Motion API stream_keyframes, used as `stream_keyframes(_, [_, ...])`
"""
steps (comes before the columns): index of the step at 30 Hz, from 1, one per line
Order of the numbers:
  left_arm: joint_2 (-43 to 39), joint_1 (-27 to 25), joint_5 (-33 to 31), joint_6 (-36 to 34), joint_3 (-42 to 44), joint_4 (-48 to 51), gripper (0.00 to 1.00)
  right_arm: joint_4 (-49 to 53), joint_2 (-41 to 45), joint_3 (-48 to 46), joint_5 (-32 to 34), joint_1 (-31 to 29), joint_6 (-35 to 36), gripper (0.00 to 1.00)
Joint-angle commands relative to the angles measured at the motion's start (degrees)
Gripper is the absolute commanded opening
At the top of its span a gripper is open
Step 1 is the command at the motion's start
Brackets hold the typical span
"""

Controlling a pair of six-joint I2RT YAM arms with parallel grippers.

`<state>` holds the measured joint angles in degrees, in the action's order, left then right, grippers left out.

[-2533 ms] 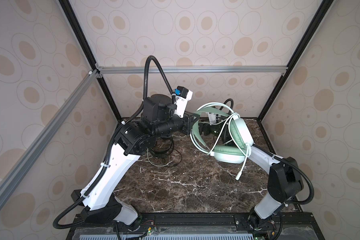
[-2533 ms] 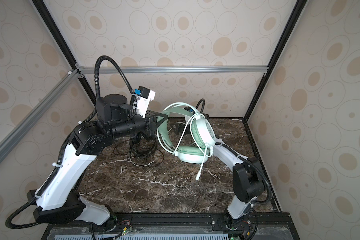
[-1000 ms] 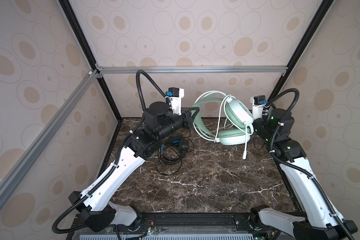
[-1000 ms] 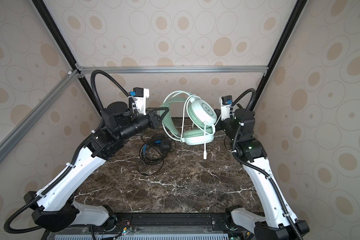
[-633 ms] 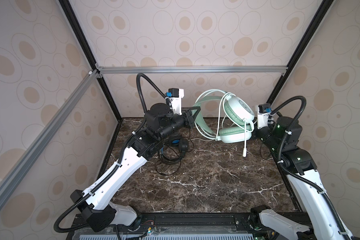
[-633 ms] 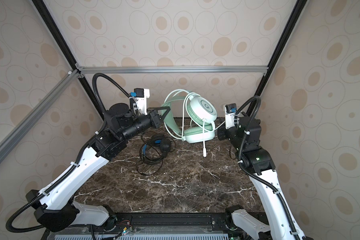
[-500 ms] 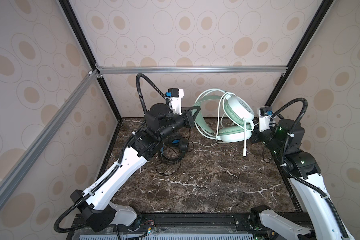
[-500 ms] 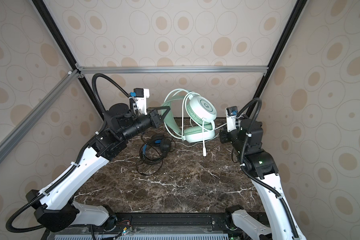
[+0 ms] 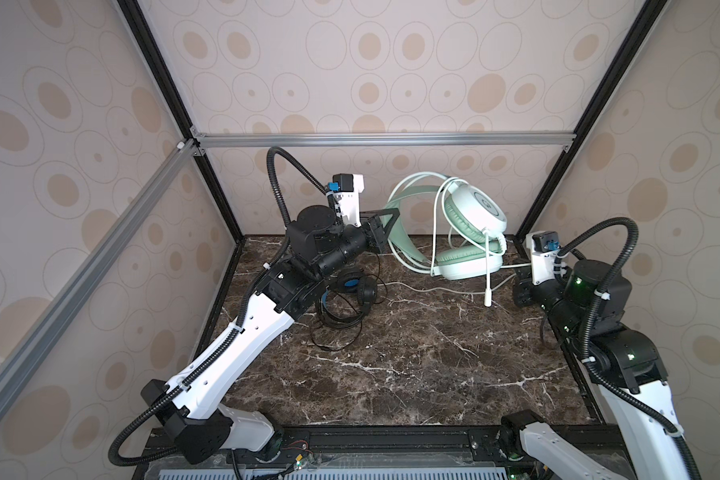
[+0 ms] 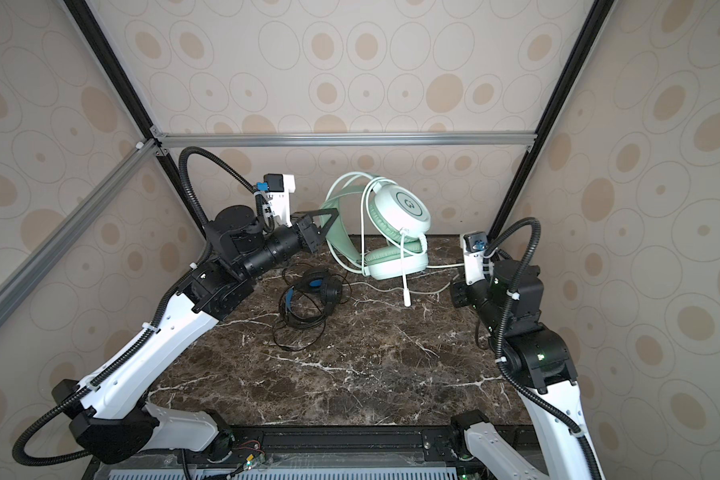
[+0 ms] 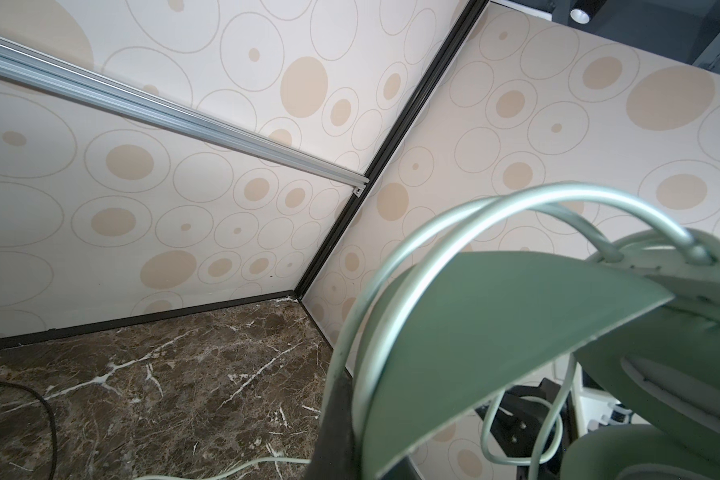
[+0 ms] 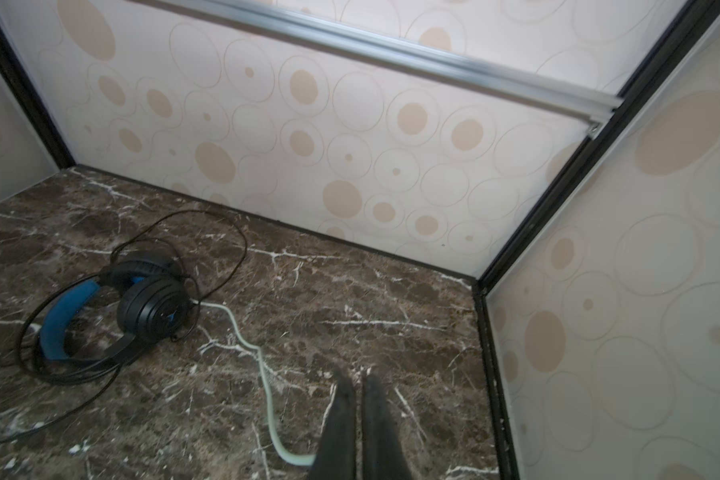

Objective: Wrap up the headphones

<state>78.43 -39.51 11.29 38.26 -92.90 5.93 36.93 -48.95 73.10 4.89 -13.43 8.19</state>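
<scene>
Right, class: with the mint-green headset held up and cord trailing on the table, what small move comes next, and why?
Probably the right gripper, shut on the pale cord, should lift it over the mint-green headset, which the left gripper holds raised by its headband. Loops already hang there, but slack lies on the table.

Mint-green headset (image 9: 472, 216) upright at rear, pale cord (image 12: 267, 392) trailing; black-blue headset (image 9: 360, 291) lying flat, left.

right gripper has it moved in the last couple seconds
Yes: the right gripper moved rightward, away from the mint-green headset, toward the black corner post.
</scene>
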Motion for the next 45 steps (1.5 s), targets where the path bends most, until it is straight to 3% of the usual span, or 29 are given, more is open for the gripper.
stream_keyframes(1, [-1.03, 0.81, 0.47, 4.47, -0.62, -7.70, 0.00, -2.08, -0.03, -3.18, -5.54, -0.25, -3.48, 0.00])
stream_keyframes(8, [-1.46, 1.55, -1.73, 8.29, 1.63, -12.26, 0.00, -7.35, 0.33, -11.61, -10.52, -0.43, -6.91, 0.00])
stream_keyframes(13, [-0.92, 2.48, -4.95, 10.22, 1.35, -12.93, 0.00, -6.48, 1.52, -13.99, -10.36, -2.31, -7.41, 0.00])
stream_keyframes(20, [-0.59, 3.72, -11.29, 17.10, 4.71, -17.50, 0.00, -5.86, 3.71, -18.44, -5.13, -11.28, -8.71, 0.00])
stream_keyframes(28, [0.50, 3.71, -19.83, 21.37, 6.09, -18.67, 0.00, -6.87, -1.01, -18.16, 1.59, -20.69, -6.05, 0.00])
stream_keyframes(37, [2.06, 3.56, -31.09, 19.16, 7.88, -15.61, 0.00, -4.61, -4.16, -16.38, 8.50, -28.29, -4.18, 0.00])
stream_keyframes(45, [5.88, 1.98, -42.63, 5.92, 6.60, -10.23, 0.00, 0.73, -6.11, -11.18, 13.76, -35.99, -1.47, 0.00])
